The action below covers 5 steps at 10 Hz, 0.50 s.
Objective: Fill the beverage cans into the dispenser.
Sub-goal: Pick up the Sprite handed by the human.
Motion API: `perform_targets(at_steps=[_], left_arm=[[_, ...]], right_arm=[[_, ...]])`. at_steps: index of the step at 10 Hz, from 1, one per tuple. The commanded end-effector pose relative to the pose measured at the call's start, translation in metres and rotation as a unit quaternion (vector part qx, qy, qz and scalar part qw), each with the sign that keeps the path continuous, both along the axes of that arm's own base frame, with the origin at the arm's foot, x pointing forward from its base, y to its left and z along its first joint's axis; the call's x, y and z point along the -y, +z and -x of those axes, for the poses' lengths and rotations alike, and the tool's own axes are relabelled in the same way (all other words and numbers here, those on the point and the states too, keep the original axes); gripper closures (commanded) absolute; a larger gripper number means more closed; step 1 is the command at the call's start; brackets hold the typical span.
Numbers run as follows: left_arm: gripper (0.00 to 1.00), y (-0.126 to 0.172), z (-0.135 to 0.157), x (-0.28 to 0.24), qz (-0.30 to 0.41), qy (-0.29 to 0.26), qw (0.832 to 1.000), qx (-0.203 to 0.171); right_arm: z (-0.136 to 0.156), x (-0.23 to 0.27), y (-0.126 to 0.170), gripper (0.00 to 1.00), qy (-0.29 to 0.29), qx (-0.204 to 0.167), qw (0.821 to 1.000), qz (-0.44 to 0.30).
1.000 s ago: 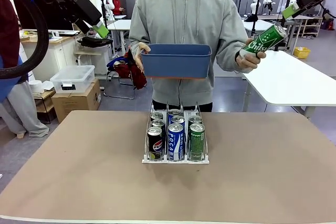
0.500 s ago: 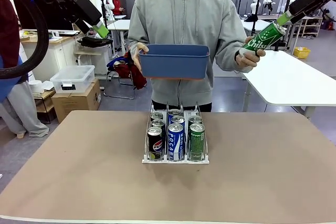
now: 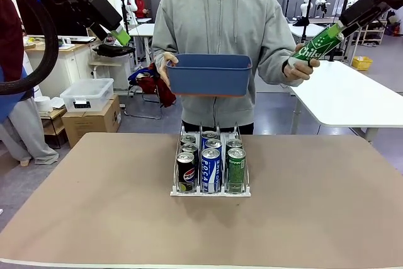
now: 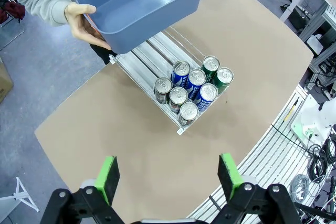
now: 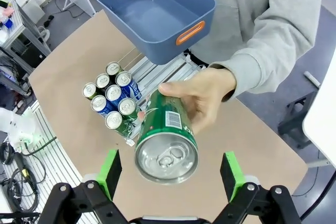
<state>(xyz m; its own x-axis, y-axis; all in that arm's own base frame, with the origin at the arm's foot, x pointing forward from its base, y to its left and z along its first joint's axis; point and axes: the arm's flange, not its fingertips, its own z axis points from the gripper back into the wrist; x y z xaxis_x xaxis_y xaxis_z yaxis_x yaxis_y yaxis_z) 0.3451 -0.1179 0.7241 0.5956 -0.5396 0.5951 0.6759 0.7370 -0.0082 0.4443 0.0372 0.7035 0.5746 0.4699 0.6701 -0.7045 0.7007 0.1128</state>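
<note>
The green beverage can (image 5: 167,135) is held tilted in the person's hand (image 5: 205,93), beyond the table's (image 3: 94,218) far edge at the right. Its silver top lies between the wide-spread, non-contacting fingers of the right gripper (image 5: 170,174). The dispenser (image 3: 211,191) stands mid-table, cans (image 3: 210,169) in all three lanes. The left gripper (image 4: 168,177) hangs high, wide open and empty.

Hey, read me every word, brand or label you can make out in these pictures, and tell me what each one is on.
"Chils", rest covered: green can in the person's hand.
"POCA": front blue can in the dispenser.
Pepsi logo, no legible word: front black can.
White lettering on front green can: too small to read.
</note>
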Motion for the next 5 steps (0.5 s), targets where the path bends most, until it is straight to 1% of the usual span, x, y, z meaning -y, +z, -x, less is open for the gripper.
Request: perform_targets(at_steps=[1,3,5], left_arm=[[0.00,0.000,0.000,-0.001,0.005,-0.004,1.000,-0.002],[0.00,0.000,0.000,-0.001,0.005,-0.004,1.000,-0.002],[0.00,0.000,0.000,-0.001,0.005,-0.004,1.000,-0.002]], right_arm=[[-0.007,-0.004,-0.004,0.00,0.005,-0.009,1.000,-0.028],[-0.016,-0.007,-0.011,0.00,0.007,-0.014,0.999,-0.047],[-0.019,-0.008,-0.016,0.00,0.015,-0.028,0.998,-0.051]])
